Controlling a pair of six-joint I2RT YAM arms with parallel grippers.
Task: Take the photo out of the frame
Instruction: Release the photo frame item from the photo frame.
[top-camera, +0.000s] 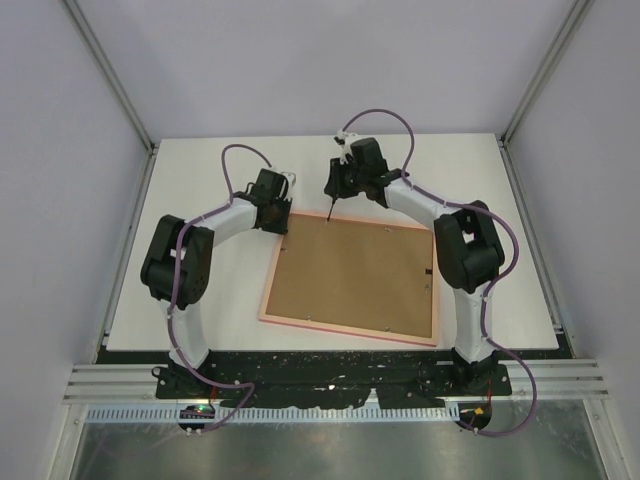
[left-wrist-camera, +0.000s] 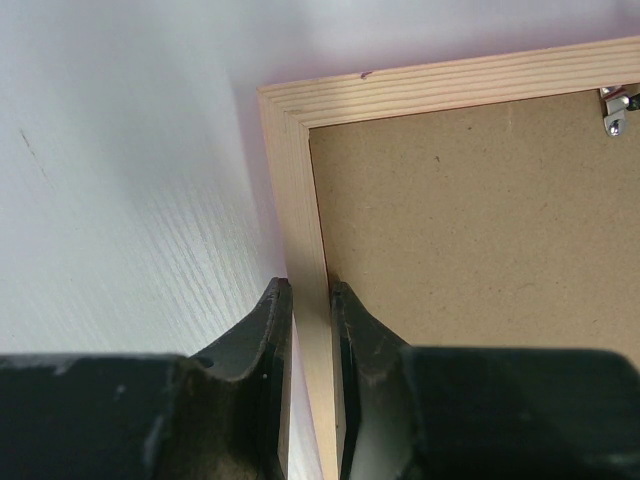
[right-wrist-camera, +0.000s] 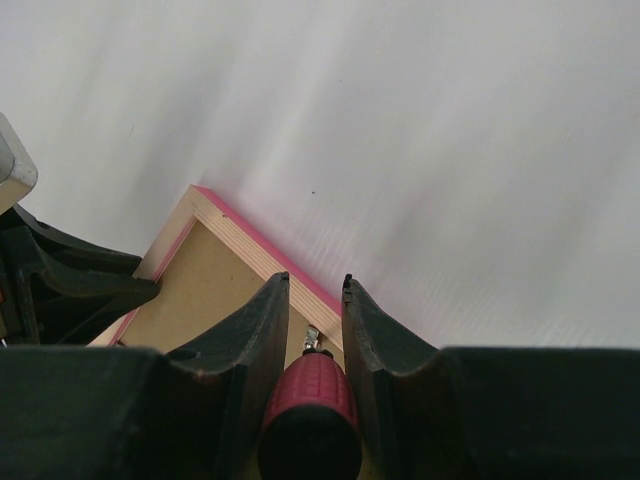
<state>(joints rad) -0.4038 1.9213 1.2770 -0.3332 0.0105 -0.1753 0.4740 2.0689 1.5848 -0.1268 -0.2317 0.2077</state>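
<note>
The pink frame (top-camera: 345, 331) lies face down on the white table, its brown backing board (top-camera: 355, 275) facing up. The photo is hidden under the board. My left gripper (top-camera: 282, 222) is shut on the frame's left rim (left-wrist-camera: 300, 200) near the far left corner, one finger outside, one on the board (left-wrist-camera: 470, 230). My right gripper (top-camera: 335, 188) is shut on a red-handled screwdriver (right-wrist-camera: 310, 410), held upright with its tip at a metal tab (right-wrist-camera: 313, 340) just inside the frame's far rim (right-wrist-camera: 255, 250).
Another metal tab (left-wrist-camera: 614, 110) sits on the far rim, and small tabs show along the right and near rims. The white table (top-camera: 200, 290) is walled by grey panels. My left gripper also shows in the right wrist view (right-wrist-camera: 70, 285).
</note>
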